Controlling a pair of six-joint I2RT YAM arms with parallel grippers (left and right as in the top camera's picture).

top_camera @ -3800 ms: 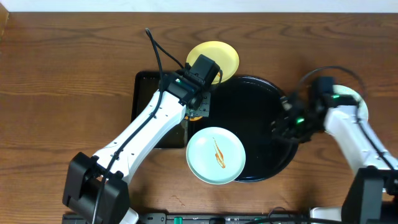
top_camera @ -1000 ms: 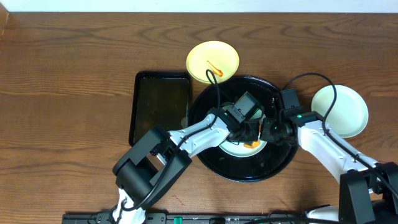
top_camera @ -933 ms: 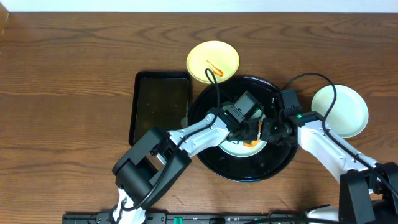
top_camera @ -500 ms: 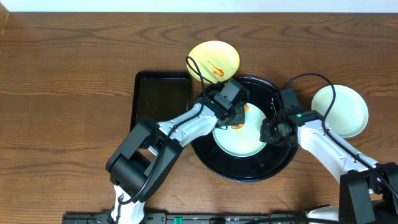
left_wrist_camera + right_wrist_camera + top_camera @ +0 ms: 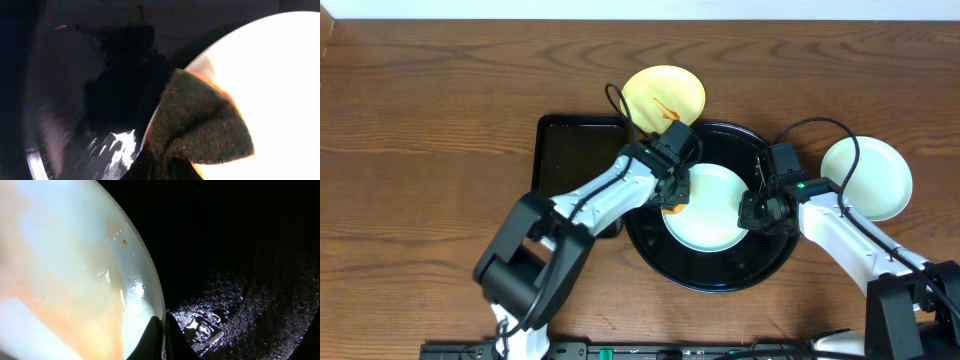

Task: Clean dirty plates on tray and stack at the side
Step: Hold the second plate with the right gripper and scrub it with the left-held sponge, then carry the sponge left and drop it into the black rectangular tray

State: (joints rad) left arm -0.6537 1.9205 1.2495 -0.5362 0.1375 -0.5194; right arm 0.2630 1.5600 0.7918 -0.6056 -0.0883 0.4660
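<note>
A pale mint plate [image 5: 712,210] lies inside the round black tray [image 5: 760,265]. My right gripper [image 5: 751,213] is shut on its right rim, the fingers pinching the edge [image 5: 161,336]. A faint orange film shows on the plate's face [image 5: 75,280] in the right wrist view. At the plate's left edge, my left gripper [image 5: 672,196] is shut on an orange sponge [image 5: 671,208]. In the left wrist view the sponge [image 5: 200,120] lies across the bright plate's rim [image 5: 270,75]. A yellow plate [image 5: 663,95] with an orange streak sits just behind the tray. A pale plate [image 5: 867,178] rests on the table at the right.
A rectangular black tray [image 5: 575,175] lies left of the round tray, under my left arm. Water drops speckle the wet tray floor [image 5: 240,280]. Cables loop above both wrists. Brown wooden tabletop [image 5: 420,130] surrounds everything.
My left gripper has swept the sponge from the plate's right-middle up to its upper left, then down to its left edge. The right gripper has closed on the rim and is now still.
</note>
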